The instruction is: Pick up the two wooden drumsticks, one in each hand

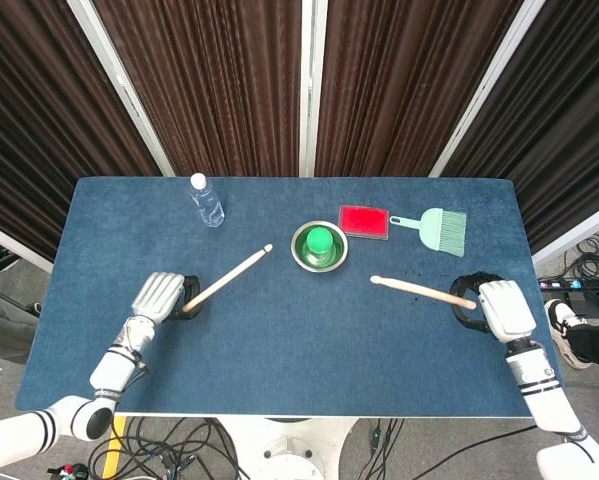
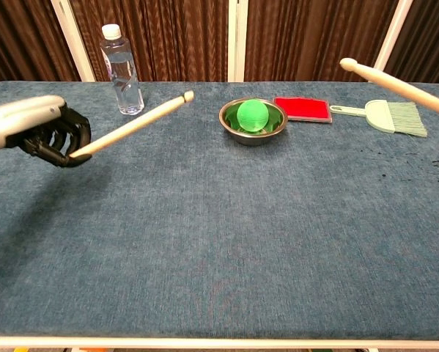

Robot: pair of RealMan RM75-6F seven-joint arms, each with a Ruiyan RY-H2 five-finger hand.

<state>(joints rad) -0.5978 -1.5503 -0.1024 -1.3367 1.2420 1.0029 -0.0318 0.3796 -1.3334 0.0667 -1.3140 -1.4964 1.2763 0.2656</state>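
L hand low at the table's left side, back of hand up, silver shell toward camera, dark fingers curled under and wrapped round the butt of the left drumstick. Stick is clear of the cloth in chest view, angled up and away from the hand, rounded tip pointing toward the bowl, tip near the water bottle in that view but not touching it. L forearm runs back toward the near-left table corner, white and grey segments visible in head view. R hand at the table's right edge, back of hand up, dark fingers closed round the butt of the right drumstick; hand itself out of frame in chest view, only the stick shows there, entering from the right edge, raised above the table, tip inward. In head view that stick lies nearly level across, tip toward centre, just short of the steel bowl. R forearm trails down to the near-right corner. Both sticks held, one per hand, well apart from each other, tips both aimed toward the middle. Between them: steel bowl w/ a green ball inside. Beyond the bowl to the right, a red flat block, then a pale green hand brush just beside it, handle toward the block. Blue cloth table; dark curtains behind.
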